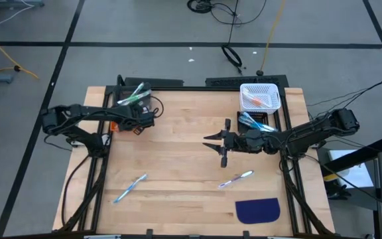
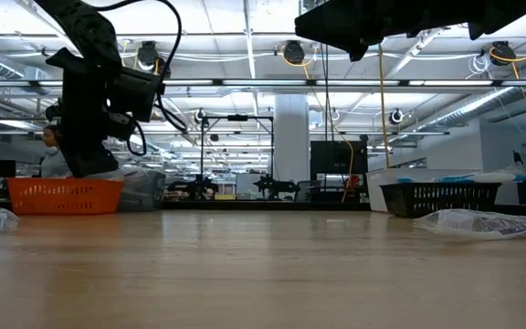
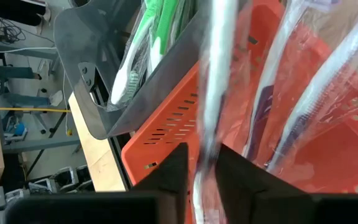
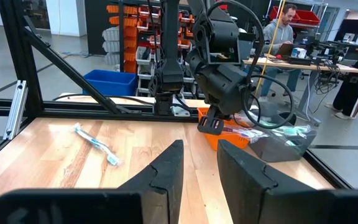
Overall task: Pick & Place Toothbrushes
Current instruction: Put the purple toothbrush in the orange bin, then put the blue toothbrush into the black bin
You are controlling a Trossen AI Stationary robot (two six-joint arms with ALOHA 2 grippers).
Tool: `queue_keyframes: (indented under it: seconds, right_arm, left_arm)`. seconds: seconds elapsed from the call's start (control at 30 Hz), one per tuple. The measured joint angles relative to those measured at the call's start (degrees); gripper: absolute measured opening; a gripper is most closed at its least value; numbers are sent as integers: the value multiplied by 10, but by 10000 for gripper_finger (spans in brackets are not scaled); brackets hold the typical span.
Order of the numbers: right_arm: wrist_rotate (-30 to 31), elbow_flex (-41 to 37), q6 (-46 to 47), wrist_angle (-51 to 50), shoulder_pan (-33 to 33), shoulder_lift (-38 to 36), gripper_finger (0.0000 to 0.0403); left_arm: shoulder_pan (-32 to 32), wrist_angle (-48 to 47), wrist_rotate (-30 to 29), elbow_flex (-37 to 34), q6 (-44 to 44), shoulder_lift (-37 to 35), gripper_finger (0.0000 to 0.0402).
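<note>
Seen from above, the left gripper point(image 1: 140, 118) was held over the orange basket point(image 1: 113, 126) near the table's point(image 1: 178, 153) far left corner, beside a grey bin point(image 1: 135, 98) of green toothbrushes; the step in hand was judged to be a drop-off. The right gripper point(image 1: 217, 143) was parked mid-table with its fingers parted and nothing between them. Two toothbrushes point(image 1: 130, 188) point(image 1: 236, 178) were left lying towards the near edge, a dark blue mat point(image 1: 257, 210) at the near right corner, and a white basket point(image 1: 260, 95) and a black basket point(image 1: 256, 122) at the far right.

At table height, the orange basket point(image 2: 65, 195) was seen beneath the left arm.

From the left wrist, a wrapped toothbrush point(image 3: 213, 93) was shown blurred between the slightly parted fingers point(image 3: 173, 171), over the orange basket point(image 3: 328, 124); whether it was gripped or released could not be told.

From the right wrist, one loose toothbrush point(image 4: 96, 144) was seen with no obstacle between it and the empty right gripper point(image 4: 199, 163); a clean lift clear of the basket wall was judged the next need.
</note>
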Motion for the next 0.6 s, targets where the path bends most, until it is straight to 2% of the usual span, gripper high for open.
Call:
queue_keyframes:
  seconds: [0.27,0.53,0.6]
  right_arm:
    - [0,0,-1,0,0,0,89]
    - [0,0,-2,0,0,0,88]
    - [1,0,-2,0,0,0,89]
  left_arm:
    - [0,-5,0,2,-1,0,156]
    - [-19,-20,2,23,3,-50,170]
    - [-30,-20,27,26,5,-74,170]
